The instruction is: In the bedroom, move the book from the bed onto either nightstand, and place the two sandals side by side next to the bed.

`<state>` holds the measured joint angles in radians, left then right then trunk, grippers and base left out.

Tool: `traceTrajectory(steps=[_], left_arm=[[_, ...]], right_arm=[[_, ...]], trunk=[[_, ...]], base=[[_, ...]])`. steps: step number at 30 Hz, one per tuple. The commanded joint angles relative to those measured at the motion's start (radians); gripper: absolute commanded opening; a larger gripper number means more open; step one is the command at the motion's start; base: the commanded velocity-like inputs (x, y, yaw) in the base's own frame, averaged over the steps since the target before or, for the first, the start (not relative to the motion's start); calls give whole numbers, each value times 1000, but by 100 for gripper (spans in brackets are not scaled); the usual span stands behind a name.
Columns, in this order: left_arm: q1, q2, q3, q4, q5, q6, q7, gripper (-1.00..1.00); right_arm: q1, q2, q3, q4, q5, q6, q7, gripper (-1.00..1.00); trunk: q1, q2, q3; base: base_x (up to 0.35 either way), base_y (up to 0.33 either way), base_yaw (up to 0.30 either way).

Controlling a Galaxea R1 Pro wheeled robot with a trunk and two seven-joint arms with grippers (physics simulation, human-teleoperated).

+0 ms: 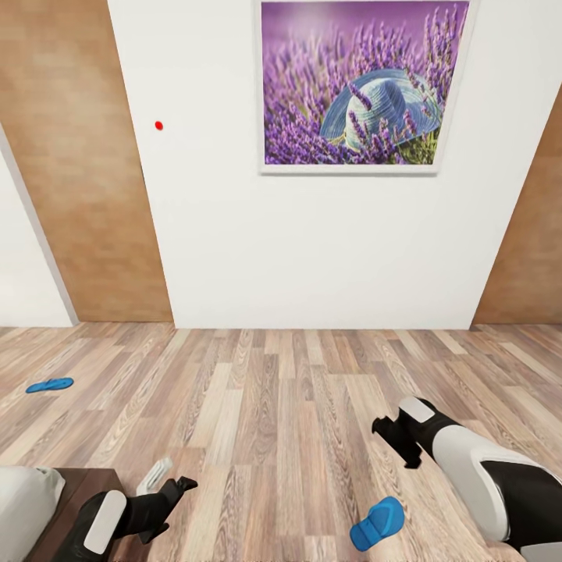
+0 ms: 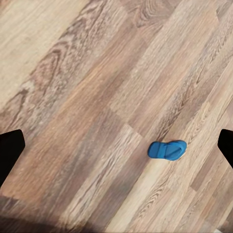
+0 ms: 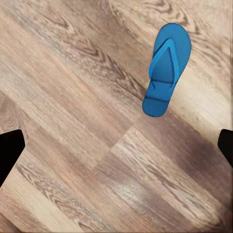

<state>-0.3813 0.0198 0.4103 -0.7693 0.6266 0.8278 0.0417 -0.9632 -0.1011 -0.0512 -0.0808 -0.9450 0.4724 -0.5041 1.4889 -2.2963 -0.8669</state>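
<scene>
Wood-plank floor point(image 1: 281, 406) runs up to a white wall point(image 1: 312, 250) bearing a framed lavender picture point(image 1: 363, 84) with a blue hat in it; a small red dot point(image 1: 159, 125) sits on the wall to the left of that frame. Light-brown wooden panels point(image 1: 78, 156) flank the wall on both sides.

One blue sandal point(image 1: 377, 524) lies flat on the floor in the head view, just inward of the right arm and nearer the camera than the right pincer point(image 1: 394, 441). The right wrist view shows this sandal point(image 3: 166, 69) strap side up, ahead of the pincer and untouched. Its fingers stand apart, holding nothing.

A second blue sandal point(image 1: 49, 384) lies far off at the left, near the wall, well apart from the first. The left wrist view shows a sandal point(image 2: 167, 149) on the planks some way ahead.

The left pincer point(image 1: 173, 488) hangs over the floor, fingers apart and empty. A corner of the bed point(image 1: 31, 499), grey mattress on a dark frame, shows beside the left arm.
</scene>
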Motion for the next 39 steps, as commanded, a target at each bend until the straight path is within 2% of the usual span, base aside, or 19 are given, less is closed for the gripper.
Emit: traceTrajectory(steps=[1, 7, 17, 29, 39], left_arm=[[-1, -1, 2, -1, 7, 5, 4, 100], [-1, -1, 2, -1, 7, 5, 4, 100], [-1, 3, 2, -1, 7, 5, 4, 100], [-1, 2, 1, -1, 7, 5, 4, 100], [-1, 1, 0, -1, 6, 5, 4, 100]], right_arm=[[0, -4, -6, 0, 1, 5, -6, 100], [0, -15, -6, 7, 2, 5, -6, 100], [0, -18, -7, 9, 0, 10, -5, 100], [0, -42, -5, 9, -3, 16, -5, 100], [0, -61, -4, 7, -3, 18, -4, 100]], trunk=[[4, -8, -4], [27, -50, -23], [65, -120, -54], [111, -204, -92], [116, -206, -131]], base=[[0, 0, 0], [0, 0, 0], [0, 0, 0], [0, 0, 0], [0, 0, 0]])
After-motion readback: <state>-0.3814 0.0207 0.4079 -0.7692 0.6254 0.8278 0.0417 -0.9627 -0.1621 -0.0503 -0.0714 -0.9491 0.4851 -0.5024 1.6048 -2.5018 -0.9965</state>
